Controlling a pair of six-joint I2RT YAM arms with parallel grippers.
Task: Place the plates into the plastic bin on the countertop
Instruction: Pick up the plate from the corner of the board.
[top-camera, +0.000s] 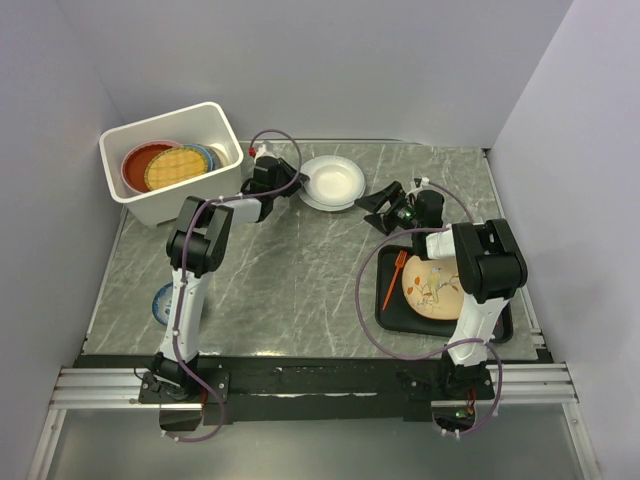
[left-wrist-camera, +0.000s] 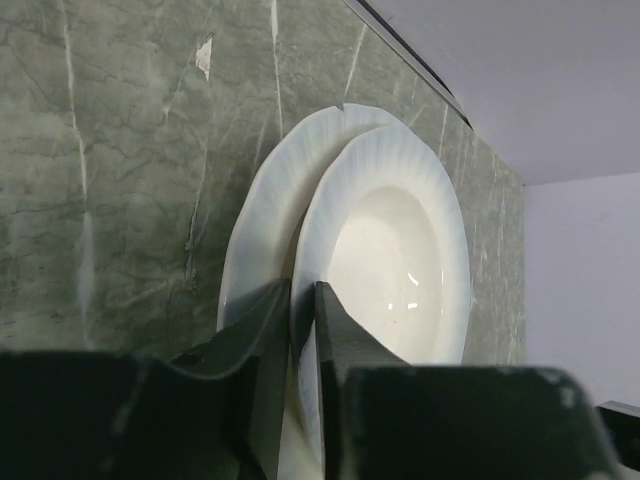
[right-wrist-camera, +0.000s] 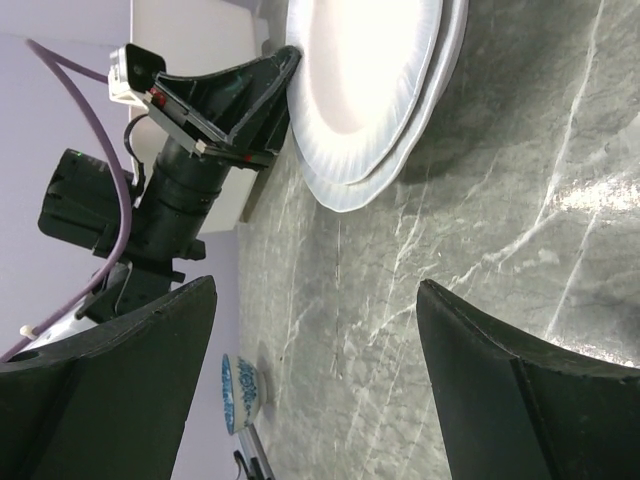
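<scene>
The left end effector (left-wrist-camera: 303, 312) is almost together, its two fingers clamped on the near rim of the upper white plate (left-wrist-camera: 395, 250), with only that thin rim between them. This plate lies nested on a lower white plate (left-wrist-camera: 262, 215), whose edge shows past it on one side. One finger seems to sit between the two rims, though the wrist view is too close to be sure. Both plates rest flat on the counter (left-wrist-camera: 110, 180), towards its far edge, to the right of the plastic bin (top-camera: 172, 206) and near it.

The bin stands at the far left corner and holds a red-orange plate (top-camera: 133, 166), a woven yellow plate (top-camera: 176, 167) and a light blue plate (top-camera: 207, 155).

The right end effector (right-wrist-camera: 315, 300) hangs with its fingers wide apart, gripping nothing. It is just right of the white pair, aimed at them but not touching.

Nearer the right arm's base, a black tray (top-camera: 393, 312) carries a cream plate with a twig drawing (top-camera: 435, 290) and an orange fork (top-camera: 397, 272) beside it. A small blue-and-white bowl (top-camera: 163, 300) sits at the counter's near left, beside the left arm.
</scene>
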